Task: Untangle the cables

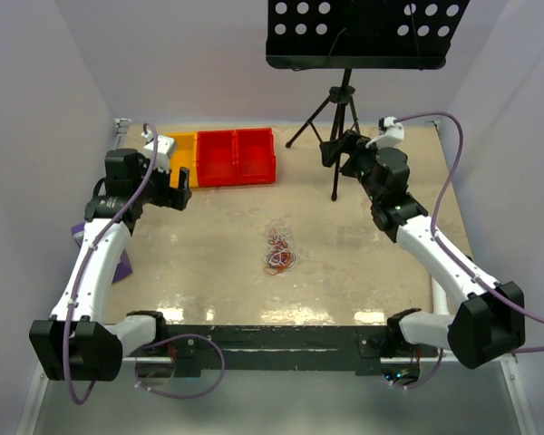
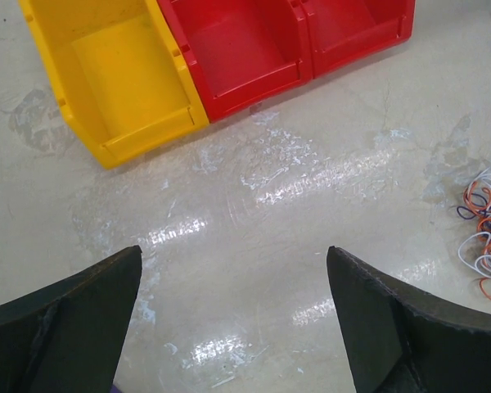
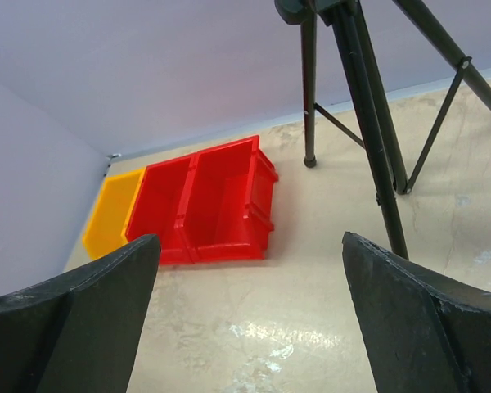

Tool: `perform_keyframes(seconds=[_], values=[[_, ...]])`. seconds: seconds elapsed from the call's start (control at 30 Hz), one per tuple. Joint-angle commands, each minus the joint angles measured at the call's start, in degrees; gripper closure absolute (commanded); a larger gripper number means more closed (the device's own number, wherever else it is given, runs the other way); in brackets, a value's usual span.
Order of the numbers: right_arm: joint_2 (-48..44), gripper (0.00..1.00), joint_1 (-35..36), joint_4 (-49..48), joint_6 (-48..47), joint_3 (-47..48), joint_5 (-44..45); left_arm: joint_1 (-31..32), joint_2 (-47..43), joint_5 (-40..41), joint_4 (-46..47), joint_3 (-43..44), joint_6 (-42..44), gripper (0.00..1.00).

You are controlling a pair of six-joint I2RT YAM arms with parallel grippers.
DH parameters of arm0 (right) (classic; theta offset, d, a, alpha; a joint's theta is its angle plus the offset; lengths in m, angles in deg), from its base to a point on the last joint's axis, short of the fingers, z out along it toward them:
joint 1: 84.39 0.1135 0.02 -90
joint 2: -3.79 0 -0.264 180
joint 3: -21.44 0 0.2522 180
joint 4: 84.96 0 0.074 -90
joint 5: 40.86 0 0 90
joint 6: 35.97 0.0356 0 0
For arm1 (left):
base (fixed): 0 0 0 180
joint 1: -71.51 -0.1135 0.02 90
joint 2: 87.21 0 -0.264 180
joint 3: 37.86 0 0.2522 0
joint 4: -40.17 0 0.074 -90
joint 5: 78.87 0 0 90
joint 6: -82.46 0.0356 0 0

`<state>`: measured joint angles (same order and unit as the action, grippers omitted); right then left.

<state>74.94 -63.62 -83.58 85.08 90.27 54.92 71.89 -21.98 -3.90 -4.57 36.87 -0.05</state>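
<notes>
Yellow bin (image 1: 183, 149) at far left of beige surface (image 1: 218, 263), touching left red bin (image 1: 216, 156). Right red bin (image 1: 256, 154) flush beside it. Black tripod (image 1: 343, 93) at the back, just right of centre, perforated black panel (image 1: 363, 36) on top.

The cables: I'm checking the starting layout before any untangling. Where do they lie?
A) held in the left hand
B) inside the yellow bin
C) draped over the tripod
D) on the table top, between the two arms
D: the cables sit in a small loose heap on the table top, nearer the arm bases than the red bins, with nothing touching them.
</notes>
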Motion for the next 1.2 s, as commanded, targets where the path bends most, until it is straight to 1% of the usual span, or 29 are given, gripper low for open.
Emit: perform_keyframes(seconds=[0.0,0.1,0.23,0.53,0.77,0.87,0.97,1.07,1.17], values=[[1.5,0.02,2.4,-3.1,-2.5,0.9,-0.4,-0.4,0.3,-1.7,0.5,1.5,-1.8,0.0],[3.1,0.02,7.8,-2.4,-3.9,1.1,5.8,-0.4,0.6,-1.1,-0.1,2.1,-1.6,0.0],[6.4,0.02,14.2,-1.8,-4.2,0.9,10.8,-0.4,0.8,-0.4,-1.1,2.4,-1.1,0.0],[14.1,0.02,24.6,-1.6,-3.5,1.1,17.4,-0.4,1.8,-0.4,-1.5,2.0,-1.2,0.0],[22.3,0.02,28.8,1.2,-2.0,2.8,23.0,-0.4,2.2,-0.1,-1.9,2.1,-0.9,0.0],[23.9,0.02,31.1,3.5,-0.7,2.6,26.2,-0.4,2.6,-0.4,-1.7,2.0,-0.6,0.0],[24.6,0.02,33.4,5.7,1.6,1.5,28.9,-0.4,3.8,-1.4,0.4,2.4,-0.5,0.0],[24.6,0.02,34.4,6.9,4.0,0.2,29.7,-0.3,6.8,-1.1,3.1,4.8,-2.0,0.0],[23.3,0.05,35.2,6.6,5.6,-1.9,28.8,2.2,12.9,2.9,4.6,8.8,-3.1,0.0]])
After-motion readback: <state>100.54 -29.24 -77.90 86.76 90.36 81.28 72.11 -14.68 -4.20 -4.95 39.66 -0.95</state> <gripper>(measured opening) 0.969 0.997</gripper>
